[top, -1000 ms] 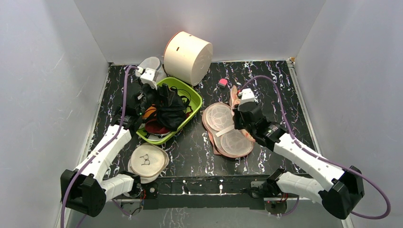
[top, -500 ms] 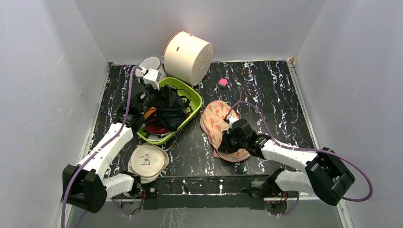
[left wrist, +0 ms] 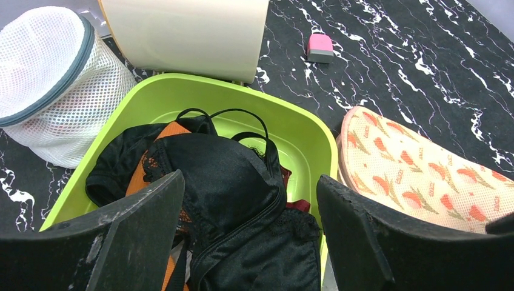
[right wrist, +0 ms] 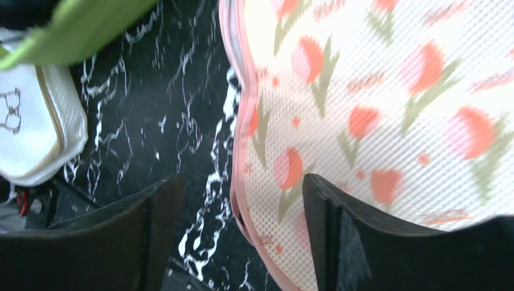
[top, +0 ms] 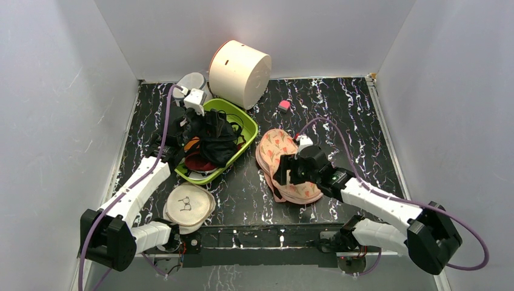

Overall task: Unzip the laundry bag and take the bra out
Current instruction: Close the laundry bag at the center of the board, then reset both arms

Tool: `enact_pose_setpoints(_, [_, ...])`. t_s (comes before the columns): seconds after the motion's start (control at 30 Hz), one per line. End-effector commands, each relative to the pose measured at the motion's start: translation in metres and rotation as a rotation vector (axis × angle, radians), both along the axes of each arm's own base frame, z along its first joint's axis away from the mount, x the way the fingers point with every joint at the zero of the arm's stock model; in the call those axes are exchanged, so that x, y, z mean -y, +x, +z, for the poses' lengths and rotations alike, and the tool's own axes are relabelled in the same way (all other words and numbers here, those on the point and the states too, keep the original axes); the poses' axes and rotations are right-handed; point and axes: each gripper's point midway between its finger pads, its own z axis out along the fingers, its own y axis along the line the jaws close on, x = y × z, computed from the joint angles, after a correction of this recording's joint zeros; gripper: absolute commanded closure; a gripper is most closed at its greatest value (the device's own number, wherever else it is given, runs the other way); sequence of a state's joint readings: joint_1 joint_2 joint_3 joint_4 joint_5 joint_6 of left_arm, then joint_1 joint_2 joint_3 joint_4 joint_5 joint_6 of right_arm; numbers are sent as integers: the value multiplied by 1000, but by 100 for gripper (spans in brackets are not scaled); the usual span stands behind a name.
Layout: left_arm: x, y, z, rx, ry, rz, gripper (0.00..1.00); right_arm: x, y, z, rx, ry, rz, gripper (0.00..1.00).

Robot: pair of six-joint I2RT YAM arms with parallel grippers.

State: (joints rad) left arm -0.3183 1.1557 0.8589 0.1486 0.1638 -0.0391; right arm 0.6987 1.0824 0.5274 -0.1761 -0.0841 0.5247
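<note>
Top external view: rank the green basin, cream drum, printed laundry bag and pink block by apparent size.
1. green basin
2-3. cream drum and laundry bag: too alike to rank, and the bag is partly covered
4. pink block, clearly smallest

This is a robotics lab test cell, not a home. Plain grey-white panel walls (top: 60,91) box in a black, white-veined marble-patterned table (top: 339,109) on three sides. A white left arm (top: 136,188) and a white right arm (top: 379,201) are bolted at its near edge, trailing purple cables (top: 161,121). Laundry props lie on the table: a lime-green plastic basin (left wrist: 242,91) of underwear and a flat peach-beige laundry bag printed with red-orange motifs (top: 276,145).
</note>
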Motion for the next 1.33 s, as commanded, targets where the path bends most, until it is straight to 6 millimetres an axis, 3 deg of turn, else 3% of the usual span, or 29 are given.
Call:
enact_pose_setpoints(0.0, [4,0,2,17,13,-14,21,15,44,55,197,-52,-122,22])
enact_pose_setpoints(0.13, [7,0,-1,1,11,-15,19,35,66,70,217,-123,-182,4])
enact_pose_setpoints(0.23, [8,-1,-2,-7,2,-15,17,62,83,85,234,-114,-244,2])
enact_pose_setpoints(0.3, [7,-1,-4,-11,13,-6,10,84,91,99,255,-106,-301,2])
enact_pose_setpoints(0.4, [-2,1,-2,3,35,44,2,110,95,134,325,-127,-364,2])
enact_pose_setpoints(0.47, [-9,0,11,36,32,82,2,126,96,176,411,-158,-416,2])
enact_pose_setpoints(0.53, [-19,-3,34,45,3,146,2,140,89,218,474,-164,-477,2])
enact_pose_setpoints(0.7, [-30,-32,128,106,-132,197,2,146,48,320,682,-49,-437,2])
enact_pose_setpoints(0.83, [-36,-61,196,211,-274,191,2,152,13,383,825,36,-412,2])
enact_pose_setpoints(0.9, [-36,-72,216,236,-297,173,1,156,-1,407,881,79,-416,2])
enact_pose_setpoints(1.1, [-49,-99,244,298,-317,176,2,160,-16,435,944,136,-427,2])
enact_pose_setpoints(1.3, [-58,-114,245,315,-300,192,2,156,-5,427,911,164,-449,2])
